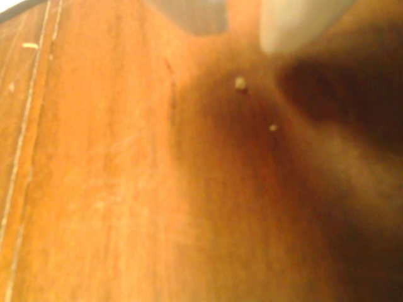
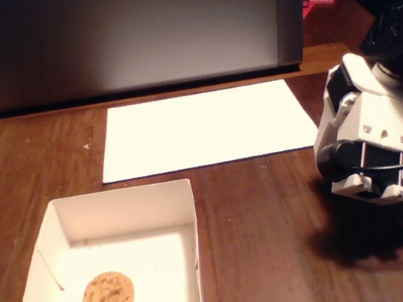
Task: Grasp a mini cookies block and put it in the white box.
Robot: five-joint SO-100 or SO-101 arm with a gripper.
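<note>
Fixed view shows the wooden table point(image 2: 258, 226) as the largest thing, with a grey panel point(image 2: 116, 35) standing behind it. On the table lies a flat white paper sheet point(image 2: 206, 127), and in front of it, to the left, the white box point(image 2: 125, 200). The arm's white head, with the gripper point(image 2: 370, 186), hangs at the right, well apart from the box and above its own dark shadow. The mini cookies block point(image 2: 108, 297) lies flat on the box floor, near the front left. The jaws are hidden from this side, and the wrist view is too blurred, so I cannot tell if they are open or closed. That view shows only wood, two small crumbs point(image 1: 240, 83) and the two fingertips. In my judgement the cookie is already placed; the risk now is that a low return sweep of the arm pushes the light box.
</note>
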